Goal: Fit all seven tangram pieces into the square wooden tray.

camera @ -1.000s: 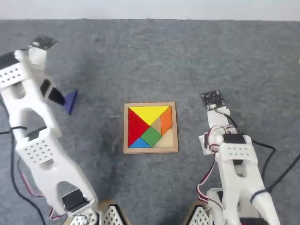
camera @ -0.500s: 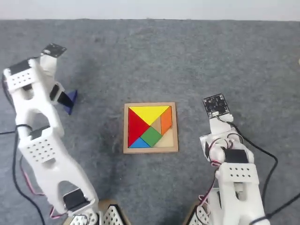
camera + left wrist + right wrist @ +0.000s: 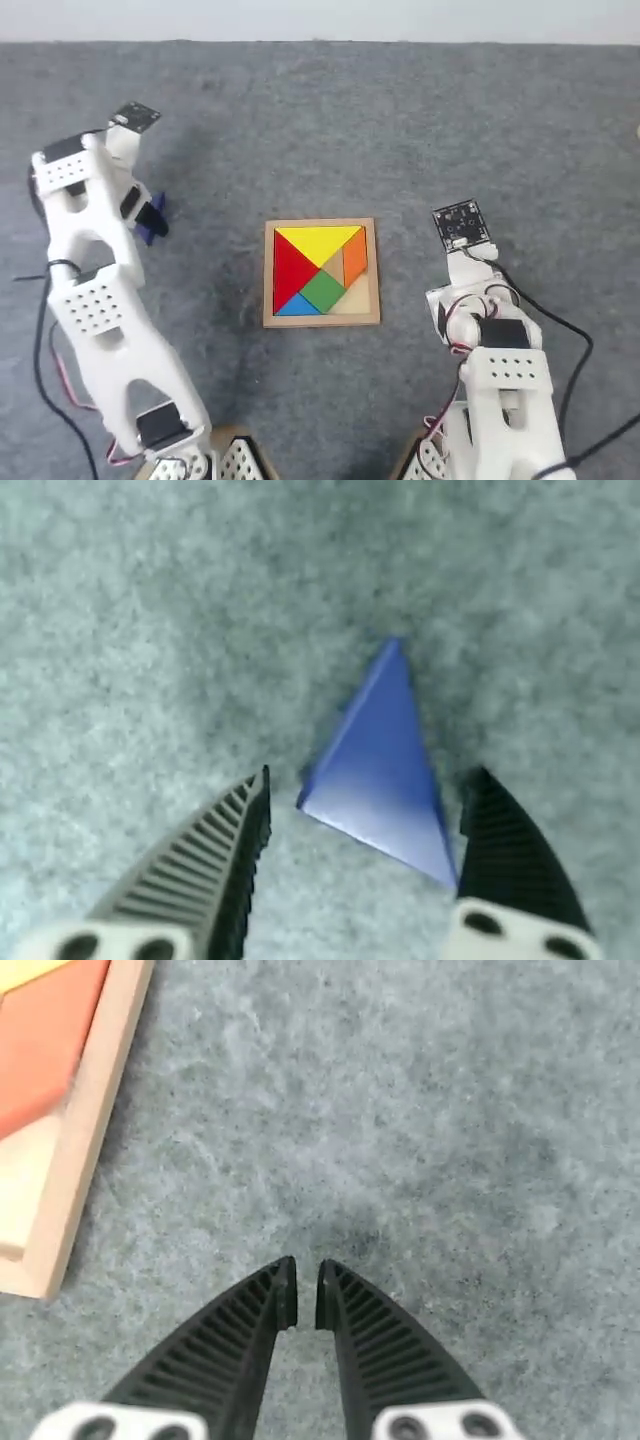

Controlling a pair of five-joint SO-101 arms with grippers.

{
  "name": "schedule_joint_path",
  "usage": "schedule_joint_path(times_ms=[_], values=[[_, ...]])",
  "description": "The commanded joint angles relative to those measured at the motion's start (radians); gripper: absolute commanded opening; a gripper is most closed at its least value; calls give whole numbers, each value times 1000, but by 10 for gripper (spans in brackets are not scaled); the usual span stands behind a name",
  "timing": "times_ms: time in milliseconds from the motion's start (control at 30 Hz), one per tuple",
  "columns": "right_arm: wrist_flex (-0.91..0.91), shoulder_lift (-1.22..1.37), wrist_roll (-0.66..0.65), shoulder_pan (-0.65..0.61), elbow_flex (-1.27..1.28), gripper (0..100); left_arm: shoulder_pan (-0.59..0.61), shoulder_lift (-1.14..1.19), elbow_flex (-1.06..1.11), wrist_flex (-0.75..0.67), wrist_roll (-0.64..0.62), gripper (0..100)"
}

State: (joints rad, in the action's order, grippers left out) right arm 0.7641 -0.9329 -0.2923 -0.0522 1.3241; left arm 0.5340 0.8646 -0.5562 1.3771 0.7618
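A dark blue triangle (image 3: 385, 755) lies on the grey carpet, left of the square wooden tray (image 3: 322, 320). My left gripper (image 3: 370, 780) is open and low over it, one finger on each side of the piece. In the high view the left arm (image 3: 90, 200) covers part of that dark blue triangle (image 3: 152, 218). The tray holds yellow, red, green, light blue and orange pieces, with a bare wood slot (image 3: 357, 298) at its near right corner. My right gripper (image 3: 303, 1265) is shut and empty over the carpet, just right of the tray's edge (image 3: 95, 1110).
Grey carpet covers the whole table. The right arm (image 3: 480, 300) stands right of the tray, and the stretch of carpet between the blue triangle and the tray is open. A pale wall runs along the far edge.
The left arm has shifted right and closer onto the blue triangle. The right arm drew back a little a second ago and has kept still since.
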Motion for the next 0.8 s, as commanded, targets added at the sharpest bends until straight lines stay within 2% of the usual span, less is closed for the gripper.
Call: schedule_joint_path(times_ms=[0, 167, 333, 633, 767], values=[[-1, -33, -6, 13, -11, 54, -25, 26, -24, -15, 12, 291], [-1, -35, -6, 13, -11, 54, -49, 51, -24, 41, 11, 284], [-1, -35, -8, 13, -12, 54, -58, 64, -24, 107, 11, 235], [-1, -35, -9, 13, -14, 54, -57, 78, -24, 107, -21, 231], [-1, -35, -9, 13, -15, 54, -63, 71, -25, 112, -23, 181]])
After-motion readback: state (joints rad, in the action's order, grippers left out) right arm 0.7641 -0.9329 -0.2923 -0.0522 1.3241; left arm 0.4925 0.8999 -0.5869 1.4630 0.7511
